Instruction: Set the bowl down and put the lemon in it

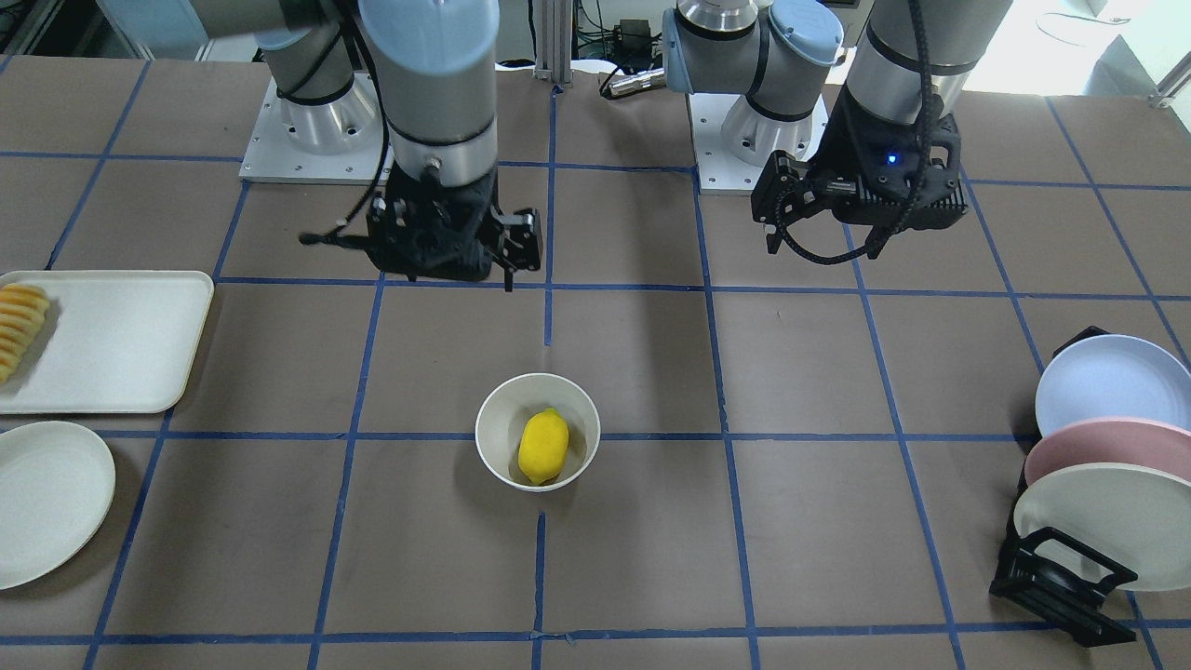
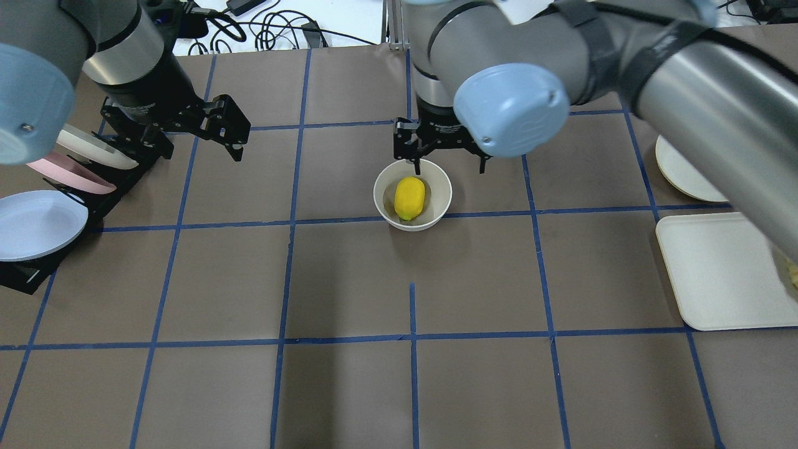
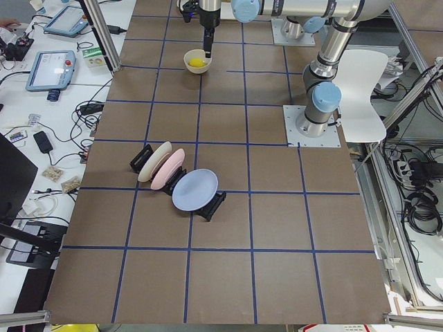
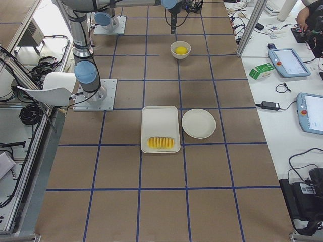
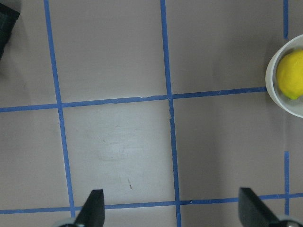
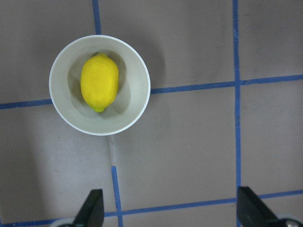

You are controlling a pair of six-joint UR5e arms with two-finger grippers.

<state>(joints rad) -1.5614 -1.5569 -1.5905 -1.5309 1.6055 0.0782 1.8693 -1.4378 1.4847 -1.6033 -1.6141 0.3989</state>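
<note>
seeing lemon (image 6: 99, 82) lying inside bowl (image 6: 135, 97) on tabletop (image 6: 189, 142) | my left fingers (image 5: 94, 212) wide, empty | my right fingers (image 6: 93, 212) wide, empty, near bowl

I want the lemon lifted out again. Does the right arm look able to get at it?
Probably yes: the right gripper hangs open close to the bowl, and the lemon lies uncovered inside, with nothing between them.

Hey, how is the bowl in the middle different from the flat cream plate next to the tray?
The bowl is deep and narrow, while the plate is shallow and wider. The bowl holds the lemon, while the plate holds nothing. Both are round and off-white.
</note>
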